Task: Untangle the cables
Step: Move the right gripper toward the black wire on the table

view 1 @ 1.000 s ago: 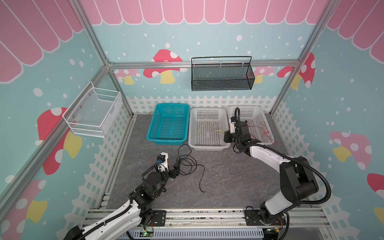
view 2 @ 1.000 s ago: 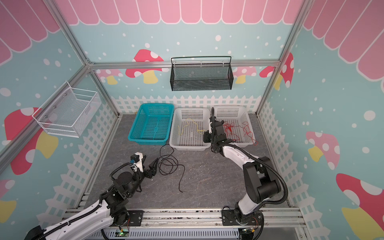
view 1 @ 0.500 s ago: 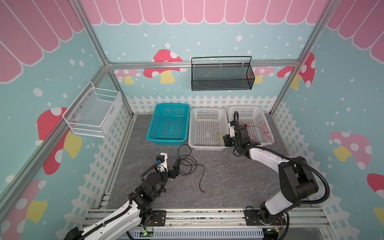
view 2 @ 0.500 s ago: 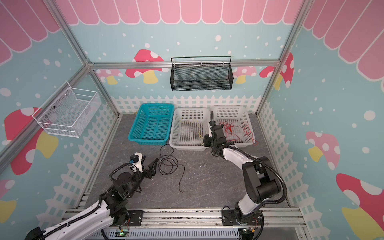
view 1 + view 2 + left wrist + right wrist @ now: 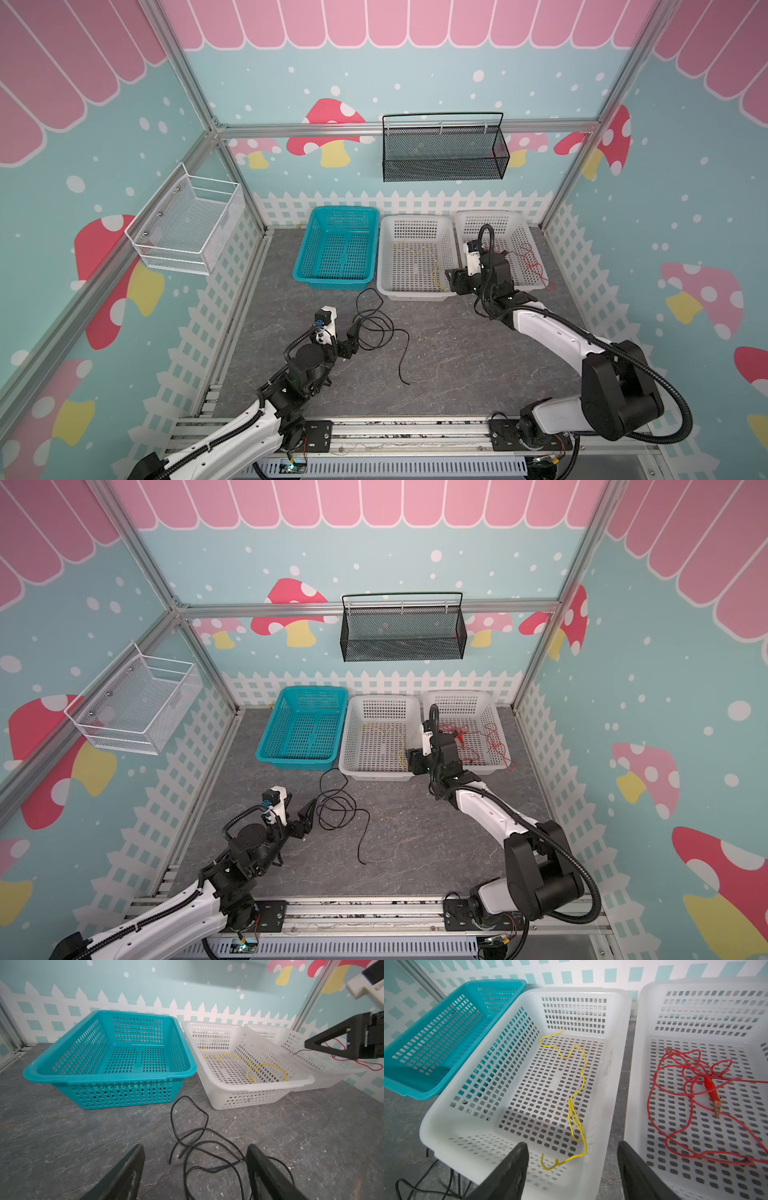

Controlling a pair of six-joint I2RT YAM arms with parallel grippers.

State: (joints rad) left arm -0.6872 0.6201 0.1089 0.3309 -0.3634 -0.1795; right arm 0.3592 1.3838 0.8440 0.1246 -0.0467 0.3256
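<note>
A black cable (image 5: 400, 365) (image 5: 171, 1114) lies in loose loops on the grey table. My left gripper (image 5: 352, 338) (image 5: 195, 1147) stands open well above the table beside the cable's near loops and holds nothing. A thin yellow cable (image 5: 584, 1082) lies kinked on the floor of the middle white basket (image 5: 415, 218). My right gripper (image 5: 453, 280) (image 5: 572, 1144) hangs open over that basket's front right corner, with nothing between its fingers. A red cable (image 5: 648, 1105) with a clip lies tangled in the right white basket (image 5: 488, 214), and one strand hangs over that basket's front rim.
An empty teal basket (image 5: 303, 276) stands left of the two white baskets along the back fence. A black mesh basket (image 5: 442, 153) hangs on the back wall. A white wire basket (image 5: 187, 226) hangs on the left wall.
My right gripper has opened and moved slightly toward the middle basket's front rim. The yellow cable it held now lies loose in the basket. The left arm has not moved.
</note>
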